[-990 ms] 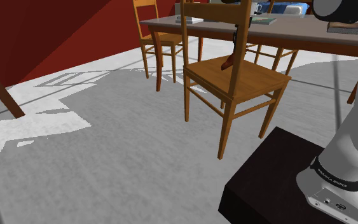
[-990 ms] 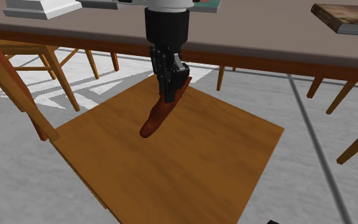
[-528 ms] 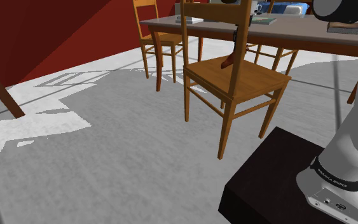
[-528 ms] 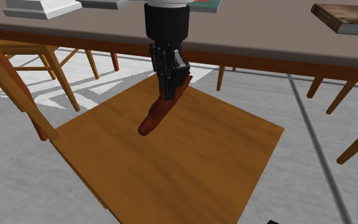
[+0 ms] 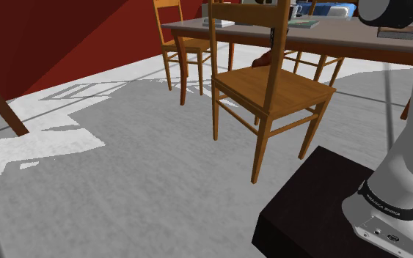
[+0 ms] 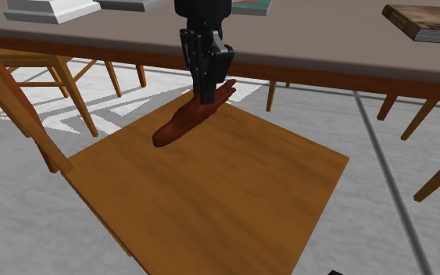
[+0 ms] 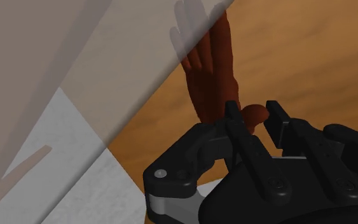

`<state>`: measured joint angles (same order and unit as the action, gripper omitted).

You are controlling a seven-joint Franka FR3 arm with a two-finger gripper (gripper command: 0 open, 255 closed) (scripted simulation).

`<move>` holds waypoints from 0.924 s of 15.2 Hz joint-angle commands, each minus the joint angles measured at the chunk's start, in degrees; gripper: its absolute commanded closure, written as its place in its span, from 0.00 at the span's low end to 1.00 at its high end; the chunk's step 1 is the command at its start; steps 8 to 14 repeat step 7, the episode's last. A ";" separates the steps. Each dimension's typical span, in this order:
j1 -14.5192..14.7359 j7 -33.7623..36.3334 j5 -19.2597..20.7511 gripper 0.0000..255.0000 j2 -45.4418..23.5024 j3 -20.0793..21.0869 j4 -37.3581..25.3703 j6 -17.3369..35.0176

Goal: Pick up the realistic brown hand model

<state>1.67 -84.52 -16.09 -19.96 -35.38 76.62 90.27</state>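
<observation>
The brown hand model (image 6: pixel 184 123) hangs in the air above the wooden chair seat (image 6: pixel 234 195), tilted, its long end pointing down toward the second exterior view's left. My black gripper (image 6: pixel 209 94) comes straight down from above and is shut on its upper end. In the wrist view the two fingers (image 7: pixel 236 116) clasp the model's thumb, and the brown hand model (image 7: pixel 210 76) stretches away from the gripper (image 7: pixel 255 118) over the seat. In the shoulder view the hand model (image 5: pixel 262 60) is a small reddish shape beside the chair's back post, above the seat (image 5: pixel 278 89).
The brown table's edge (image 6: pixel 327 55) runs just behind the gripper, carrying a dark book (image 6: pixel 425 22) and a white block (image 6: pixel 50 9). The chair's back post (image 5: pixel 274 66) stands close to the model. More wooden chairs (image 5: pixel 179 44) stand beyond, and my dark stand (image 5: pixel 307 212) lies nearby.
The gripper has risen with the hand model, lifting it clear of the chair seat. The model has swung from steeply hanging to a flatter tilt.
</observation>
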 commanded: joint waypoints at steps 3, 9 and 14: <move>-0.76 0.32 -0.25 1.00 -0.49 -0.10 -3.98 -3.36; -1.39 0.41 -0.62 1.00 -1.13 -0.09 -6.58 -5.37; -1.39 0.41 -0.62 1.00 -1.13 -0.09 -6.58 -5.37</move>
